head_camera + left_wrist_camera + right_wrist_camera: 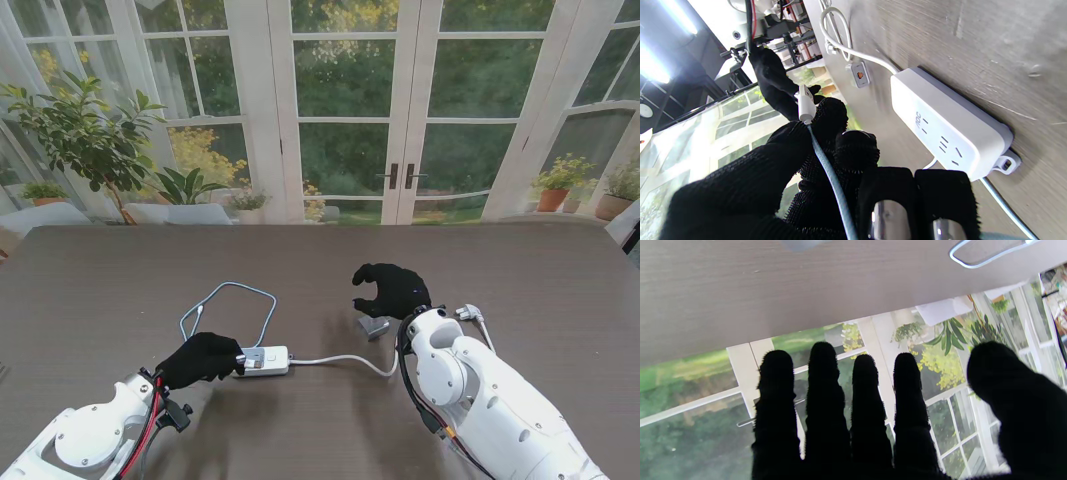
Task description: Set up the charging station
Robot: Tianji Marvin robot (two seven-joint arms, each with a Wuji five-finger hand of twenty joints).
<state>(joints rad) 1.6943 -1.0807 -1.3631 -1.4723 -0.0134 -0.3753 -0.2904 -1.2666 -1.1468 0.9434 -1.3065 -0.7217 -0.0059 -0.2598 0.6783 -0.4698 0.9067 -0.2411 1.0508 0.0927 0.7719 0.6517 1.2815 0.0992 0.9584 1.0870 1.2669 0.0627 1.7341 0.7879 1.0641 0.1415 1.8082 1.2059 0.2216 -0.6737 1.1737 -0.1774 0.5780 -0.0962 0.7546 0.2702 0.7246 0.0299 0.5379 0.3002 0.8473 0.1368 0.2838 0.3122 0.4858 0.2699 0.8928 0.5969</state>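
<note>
The left hand (203, 357) sits low toward the table's (90, 290) near edge, fingers curled and pinching the white plug end of a pale blue cable (826, 166), right beside the white power strip (265, 360). The right hand (393, 288) hovers near the table's middle, its 5 fingers (823, 400) half curled, apart and holding nothing. The strip lies flat with its 2 visible socket groups facing up, its white cord (345, 358) curving toward the right arm, and a small grey adapter (375, 326) sits just nearer to me than the right hand.

Power strip (950, 125) beside my fingers: small grey logo on white face, reads roughly "AOC". No other text legible.
</note>
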